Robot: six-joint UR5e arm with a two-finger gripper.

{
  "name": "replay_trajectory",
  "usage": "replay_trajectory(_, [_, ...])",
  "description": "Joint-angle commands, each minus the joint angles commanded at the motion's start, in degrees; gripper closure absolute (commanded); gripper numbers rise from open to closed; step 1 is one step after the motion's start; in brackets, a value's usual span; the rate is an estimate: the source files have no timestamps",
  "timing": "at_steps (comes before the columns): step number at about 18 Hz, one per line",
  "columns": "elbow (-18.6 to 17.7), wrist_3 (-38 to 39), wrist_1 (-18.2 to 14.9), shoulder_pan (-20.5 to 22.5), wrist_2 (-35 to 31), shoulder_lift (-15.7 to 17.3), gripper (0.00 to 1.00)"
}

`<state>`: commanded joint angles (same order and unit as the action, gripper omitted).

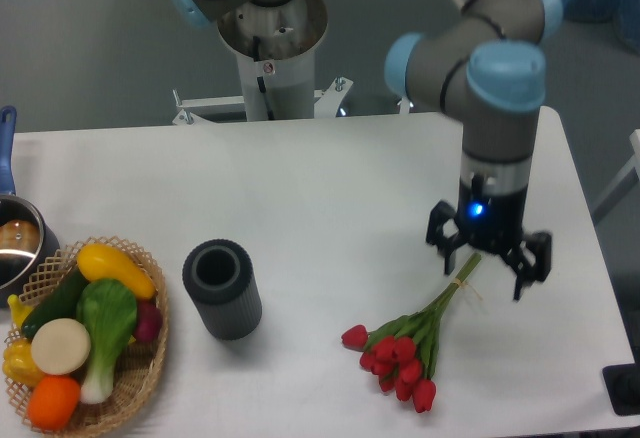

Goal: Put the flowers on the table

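Observation:
The flowers (pixel 403 354), a bunch of red tulips with green stems, lie flat on the white table (pixel 320 188) near its front right. Their blooms point toward the front edge and the stem ends reach up and to the right. My gripper (pixel 488 261) hangs open high above the stem ends, its two fingers spread apart with nothing between them. It is raised off the tabletop and no longer touches the bunch.
A dark ribbed cylinder vase (pixel 222 288) stands upright left of the flowers. A wicker basket (pixel 130 378) of toy vegetables sits at the front left corner, with a pot (pixel 18 248) behind it. The arm's base column (pixel 270 48) rises at the table's back edge.

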<state>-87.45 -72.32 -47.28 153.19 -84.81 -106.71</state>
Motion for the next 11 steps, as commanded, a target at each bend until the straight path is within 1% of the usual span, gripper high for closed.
replay_trajectory(2, [-1.5,-4.9,-3.2,0.8,-0.2,2.9,0.00])
replay_trajectory(5, [-4.2,-14.3,-7.2,4.7,-0.9,7.4,0.00])
replay_trajectory(6, [-5.1,-16.4,-7.9,5.8,-0.8,8.6,0.00])
replay_trajectory(9, [-7.6,-19.0,-8.1,9.2,0.0,11.6,0.00])
replay_trajectory(11, [-7.7,-19.0,-8.0,9.3,0.5,11.8,0.00])
